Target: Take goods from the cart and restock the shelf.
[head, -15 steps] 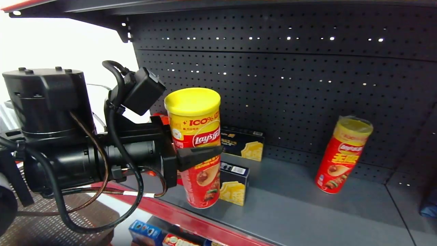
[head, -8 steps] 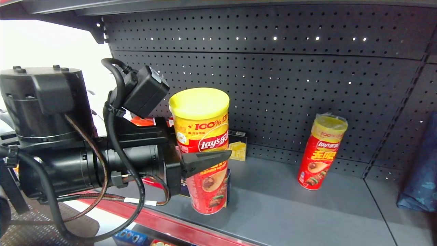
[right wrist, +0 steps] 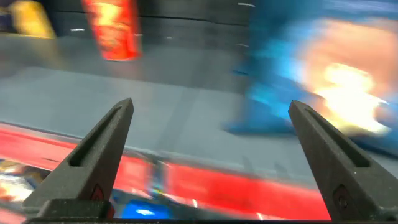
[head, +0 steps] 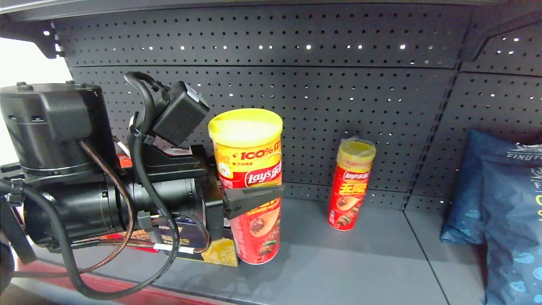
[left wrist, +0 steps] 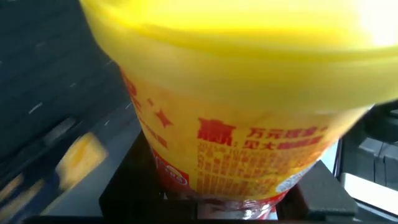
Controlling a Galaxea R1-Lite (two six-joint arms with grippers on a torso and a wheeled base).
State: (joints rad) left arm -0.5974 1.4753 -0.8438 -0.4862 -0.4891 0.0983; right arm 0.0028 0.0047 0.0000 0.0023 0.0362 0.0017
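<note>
Grips a chip can (head: 247, 156) upright in the left gripper (head: 254, 199), fingers pinching its red-and-yellow label; yellow lid shut, contents hidden. Holds it at the shelf (head: 360, 254) front, well apart from a second matching can (head: 350, 190) by the pegboard. Keeps the right gripper (right wrist: 211, 155) spread wide.

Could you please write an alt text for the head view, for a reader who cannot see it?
The left gripper holds an upright chip can with a yellow lid at the grey shelf. A second chip can stands farther back by the perforated back panel, and blue bags lie at the right.
</note>
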